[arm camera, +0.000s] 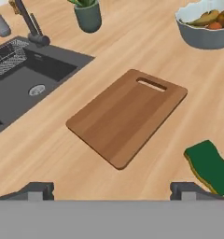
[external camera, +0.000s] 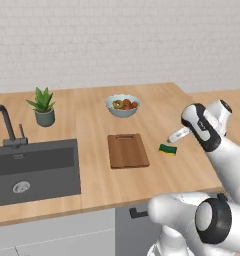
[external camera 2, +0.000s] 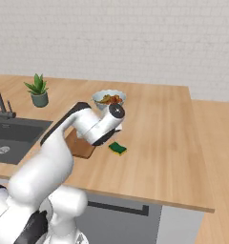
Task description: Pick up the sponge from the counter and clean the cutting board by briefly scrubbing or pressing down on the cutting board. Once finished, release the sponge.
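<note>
A potted plant [external camera: 43,106] is standing upright beyond the dark sink [external camera: 34,170], near the black faucet [external camera: 7,127]. A pale bowl [external camera: 122,105] is holding fruit (reddish and yellowish pieces).

Matt wood-grain counter [arm camera: 132,56], darker smooth wooden cutting board [arm camera: 125,114], dark matt sink [arm camera: 20,84].
</note>
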### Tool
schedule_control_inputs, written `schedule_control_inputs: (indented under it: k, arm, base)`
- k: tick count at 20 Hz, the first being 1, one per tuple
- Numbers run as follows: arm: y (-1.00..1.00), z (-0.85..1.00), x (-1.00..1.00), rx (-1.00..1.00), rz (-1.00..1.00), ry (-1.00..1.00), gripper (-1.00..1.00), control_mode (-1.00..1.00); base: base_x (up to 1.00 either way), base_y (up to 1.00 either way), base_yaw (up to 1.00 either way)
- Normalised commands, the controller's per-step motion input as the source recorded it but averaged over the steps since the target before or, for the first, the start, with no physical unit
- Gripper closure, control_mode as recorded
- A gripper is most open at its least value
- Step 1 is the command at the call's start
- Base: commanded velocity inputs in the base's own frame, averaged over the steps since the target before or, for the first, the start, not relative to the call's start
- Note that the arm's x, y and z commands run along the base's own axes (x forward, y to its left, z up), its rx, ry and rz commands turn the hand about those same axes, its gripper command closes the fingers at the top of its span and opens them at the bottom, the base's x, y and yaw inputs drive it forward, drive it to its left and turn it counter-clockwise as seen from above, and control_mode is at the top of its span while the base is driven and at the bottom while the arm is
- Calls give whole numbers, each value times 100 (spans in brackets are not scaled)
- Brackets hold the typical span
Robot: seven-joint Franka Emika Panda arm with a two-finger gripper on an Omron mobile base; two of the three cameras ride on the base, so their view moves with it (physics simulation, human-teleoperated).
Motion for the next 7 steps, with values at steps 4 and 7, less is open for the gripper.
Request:
schedule_control_inputs:
  k: [4,7]
  arm:
    - [32,49,-77,10,-17,0,-100,-100]
    - [44,22,-68,0,-23,-3,-100,-100]
  base:
    - [0,0,0]
    - [0,0,0]
